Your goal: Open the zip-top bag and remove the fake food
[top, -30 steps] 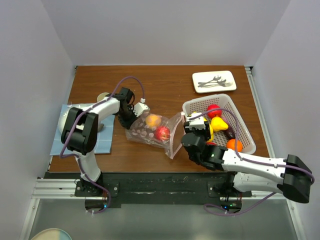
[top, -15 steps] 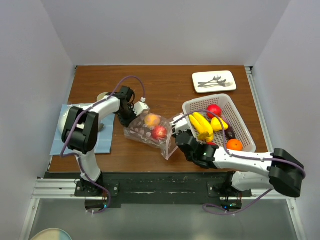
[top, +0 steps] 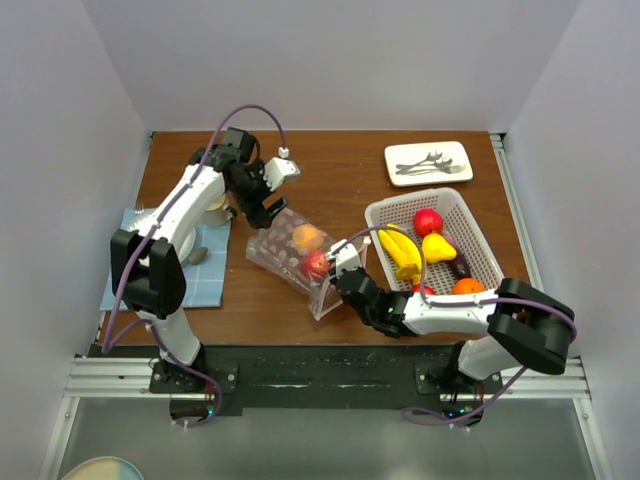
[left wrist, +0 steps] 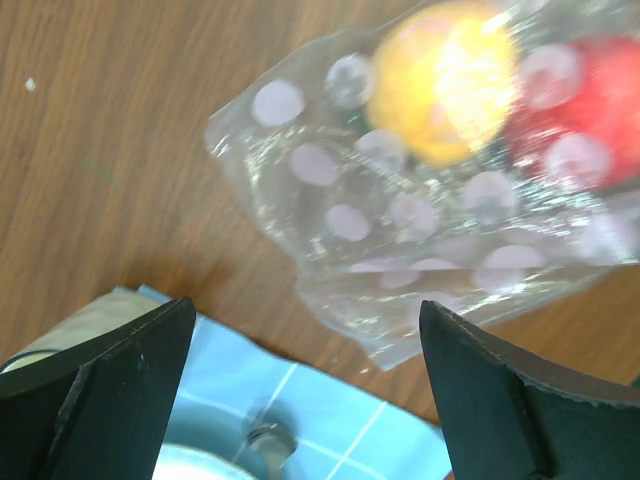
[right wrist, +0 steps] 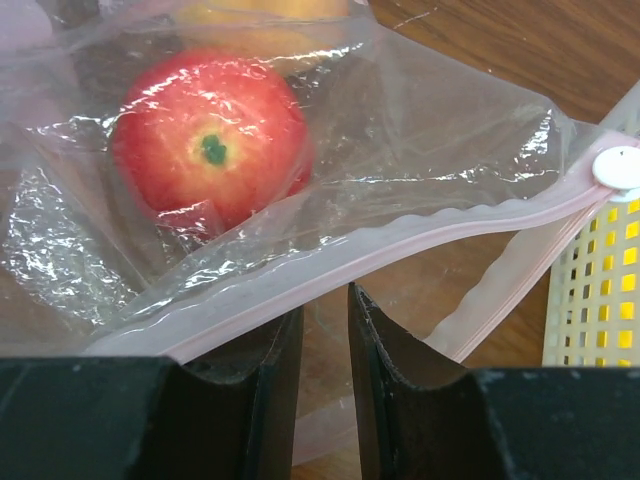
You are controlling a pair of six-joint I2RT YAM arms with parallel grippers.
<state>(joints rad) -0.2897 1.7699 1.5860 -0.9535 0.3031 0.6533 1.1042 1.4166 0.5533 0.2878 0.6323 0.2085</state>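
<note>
The clear zip-top bag [top: 285,255] lies on the table with its mouth toward the right arm. Inside it are a red apple [top: 316,263] and an orange-yellow fruit [top: 306,237]. My left gripper [top: 262,203] hangs wide open above the bag's closed end [left wrist: 400,230], holding nothing. My right gripper [top: 338,268] sits low at the bag's mouth. In the right wrist view its jaws [right wrist: 325,295] stand a narrow gap apart under the pink zip strip [right wrist: 400,245], with the apple [right wrist: 210,140] just beyond. Nothing is clamped between them.
The white perforated basket [top: 410,198] to the right holds bananas [top: 400,250], a red fruit [top: 428,220], a yellow pear [top: 437,247] and an orange [top: 467,287]. A white plate with cutlery [top: 428,163] sits at the back right. A blue cloth [top: 192,286] lies on the left.
The left gripper opened, let go of the bag's end and rose toward the back. The right gripper left the banana in the basket, narrowed its jaws and moved to the bag's mouth.
</note>
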